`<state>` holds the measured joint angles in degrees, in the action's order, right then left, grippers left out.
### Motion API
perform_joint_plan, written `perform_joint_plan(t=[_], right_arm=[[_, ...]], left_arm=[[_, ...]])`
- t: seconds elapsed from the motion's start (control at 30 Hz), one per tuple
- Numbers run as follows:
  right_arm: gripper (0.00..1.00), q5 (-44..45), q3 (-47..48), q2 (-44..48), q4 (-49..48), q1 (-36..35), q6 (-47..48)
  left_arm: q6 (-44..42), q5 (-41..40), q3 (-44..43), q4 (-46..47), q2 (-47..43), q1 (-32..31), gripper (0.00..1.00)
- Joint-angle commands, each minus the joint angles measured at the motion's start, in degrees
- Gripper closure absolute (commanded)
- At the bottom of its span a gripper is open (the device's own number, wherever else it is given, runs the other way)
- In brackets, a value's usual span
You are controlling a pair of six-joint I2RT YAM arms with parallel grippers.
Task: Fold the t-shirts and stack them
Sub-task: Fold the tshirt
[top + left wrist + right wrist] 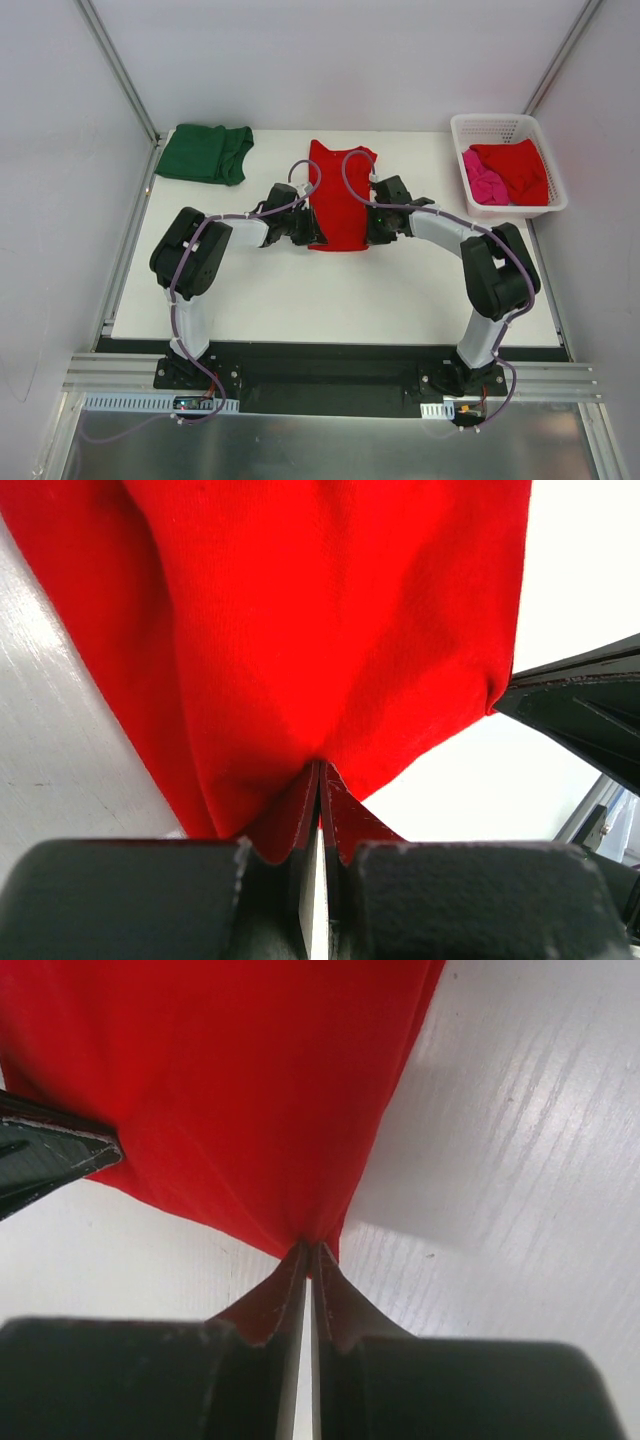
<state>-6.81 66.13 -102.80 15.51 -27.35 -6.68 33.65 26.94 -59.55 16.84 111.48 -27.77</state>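
Note:
A bright red t-shirt [338, 195] lies lengthwise in the middle of the table, folded into a narrow strip. My left gripper [310, 232] pinches its near left corner, and my right gripper [368, 230] pinches its near right corner. In the left wrist view the jaws [320, 770] are shut on red cloth [330, 620]. The right wrist view shows the same: jaws [309, 1250] shut on the red hem [220, 1090]. A dark green t-shirt [206, 153] lies folded at the back left. Another red tee [515, 168] and a pink one [482, 180] sit in the basket.
A white lattice basket [507, 123] stands at the back right corner of the white table [300, 300]. Metal frame posts rise at both back corners. The other arm's finger [590, 705] shows at the right of the left wrist view.

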Motion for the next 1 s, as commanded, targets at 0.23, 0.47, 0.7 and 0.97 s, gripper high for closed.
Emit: perform_joint_plan(t=[0.23, 0.47, 0.7, 0.97], right_arm=[[0.99, 1.4, 1.5, 1.5, -0.5, 0.8, 0.9], [0.99, 3.6, 1.5, 2.1, 0.9, 1.9, 1.4], [0.99, 6.5, 1.9, 2.4, 2.4, 2.4, 2.1], [0.99, 13.0, 3.9, 1.7, 4.8, 2.9, 5.1]], left_arm=[[-1.5, -1.6, 1.8, -0.6, -0.8, 0.4, 1.00], [-1.4, -1.7, 1.8, -0.6, -0.8, 0.5, 1.00], [-1.5, -1.7, 2.1, -0.6, -1.0, 0.6, 1.00], [-1.7, -1.7, 2.5, -0.6, -1.3, 0.8, 1.00]])
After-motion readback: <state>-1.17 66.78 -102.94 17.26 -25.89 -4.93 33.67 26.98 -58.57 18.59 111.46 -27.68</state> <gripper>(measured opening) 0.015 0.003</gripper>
